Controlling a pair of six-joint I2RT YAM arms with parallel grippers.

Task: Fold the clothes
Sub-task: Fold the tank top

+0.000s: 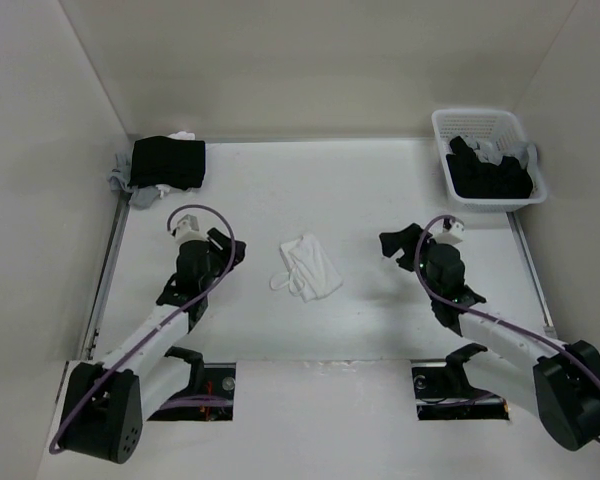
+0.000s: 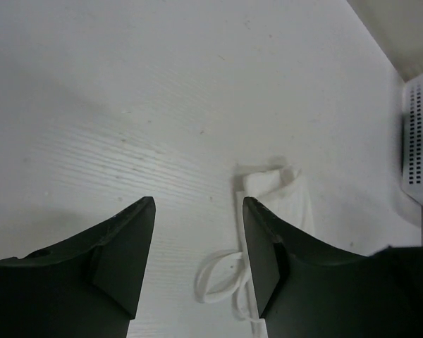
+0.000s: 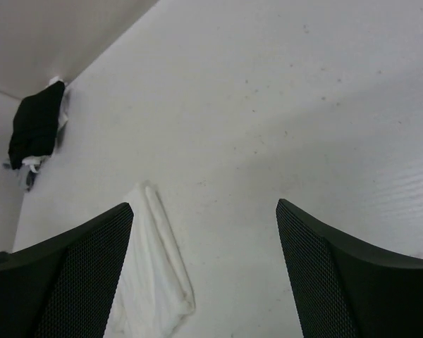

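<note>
The clothes (image 1: 307, 267), a thin white garment, lie bunched in a small folded heap at the middle of the white table, with narrow strap loops trailing off the left side. In the left wrist view the clothes (image 2: 278, 193) show beyond the right finger, the strap loops lying between the jaws. In the right wrist view the clothes (image 3: 151, 271) lie beside the left finger. My left gripper (image 1: 220, 250) stands open left of the heap, holding nothing. My right gripper (image 1: 398, 247) stands wide open to the right, also holding nothing.
A black folded stack with grey and white pieces (image 1: 165, 165) sits at the back left corner. A white perforated basket (image 1: 488, 160) holding black and grey garments stands at the back right. White walls enclose the table.
</note>
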